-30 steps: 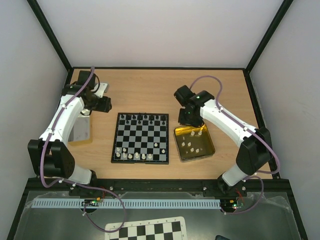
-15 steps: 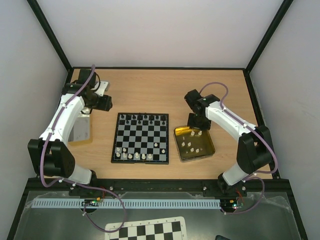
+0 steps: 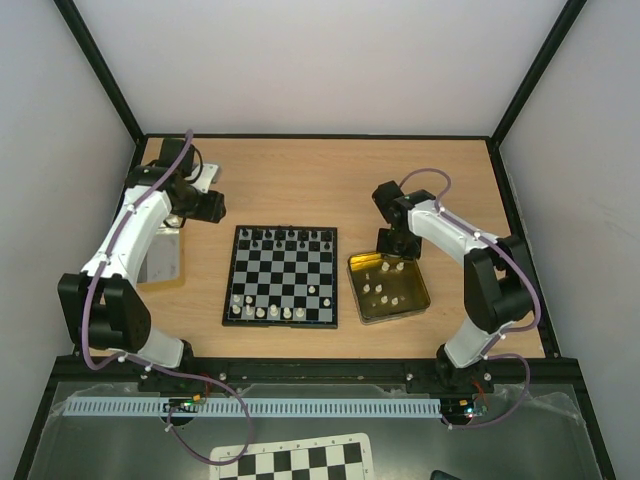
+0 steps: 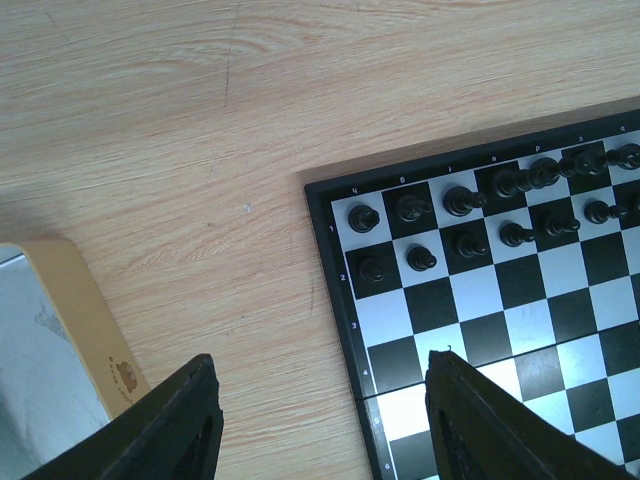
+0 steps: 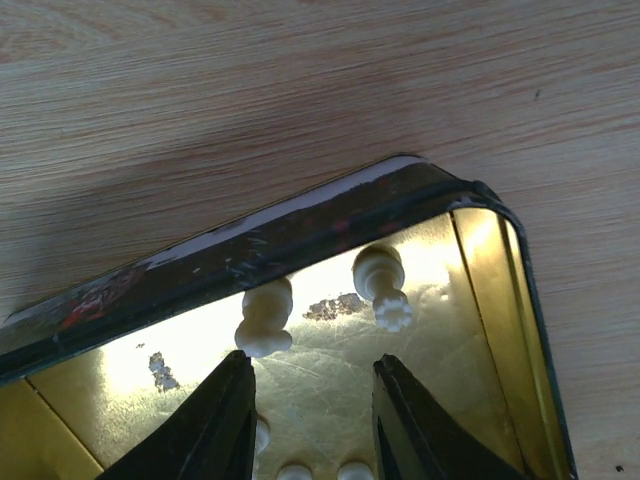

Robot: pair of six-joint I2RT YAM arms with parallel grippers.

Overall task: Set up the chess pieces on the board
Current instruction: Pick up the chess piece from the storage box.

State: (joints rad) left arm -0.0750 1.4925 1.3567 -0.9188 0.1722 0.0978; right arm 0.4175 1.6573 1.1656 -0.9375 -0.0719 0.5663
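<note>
Right gripper jaws apart, empty, above tin rim; left gripper apart, empty, above board edge.

The left arm reaches forward; the left gripper is empty, jaws wide apart. The right arm folds inward; the right gripper points down, jaws narrowly parted, empty.

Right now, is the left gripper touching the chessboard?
Apart. The top view shows bare table between the left gripper and the chessboard's far-left corner.
</note>
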